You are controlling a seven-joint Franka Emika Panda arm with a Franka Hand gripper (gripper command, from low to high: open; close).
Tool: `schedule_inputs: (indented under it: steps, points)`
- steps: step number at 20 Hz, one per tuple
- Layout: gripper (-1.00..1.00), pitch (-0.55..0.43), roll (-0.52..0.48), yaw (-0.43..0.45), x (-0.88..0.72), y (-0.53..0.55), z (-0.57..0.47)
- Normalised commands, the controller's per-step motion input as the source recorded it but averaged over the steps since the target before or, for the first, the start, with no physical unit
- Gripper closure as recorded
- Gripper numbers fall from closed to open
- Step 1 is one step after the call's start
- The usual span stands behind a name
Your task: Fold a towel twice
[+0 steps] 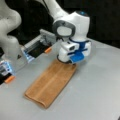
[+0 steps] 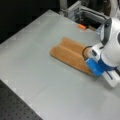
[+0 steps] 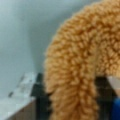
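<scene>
While my gripper (image 1: 65,60) pinches one short end of the towel (image 1: 50,83), fingers (image 3: 40,100) clamped on terry, it lies folded lengthwise on the table (image 1: 95,95)

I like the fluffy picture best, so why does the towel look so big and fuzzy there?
In the wrist view the camera sits right against the towel, so its loops fill the picture and look soft; a dark finger of the hand shows beside it. In both front views the towel looks small, and the table shines pale grey.
</scene>
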Motion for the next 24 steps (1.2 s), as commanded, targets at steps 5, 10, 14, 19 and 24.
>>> schedule_inputs:
  steps: [5,10,14,19,24]
  points:
    - [1.00,0.128,0.115,0.204,-0.04,-0.30,0.12]
    - [1.00,0.193,0.262,0.206,-0.08,-0.25,0.05]
    - [1.00,0.170,0.228,0.077,-0.07,-0.35,0.15]
    - [1.00,0.162,0.092,-0.023,-0.05,-0.33,0.20]
    - [1.00,0.152,0.034,0.007,0.03,-0.35,0.23]
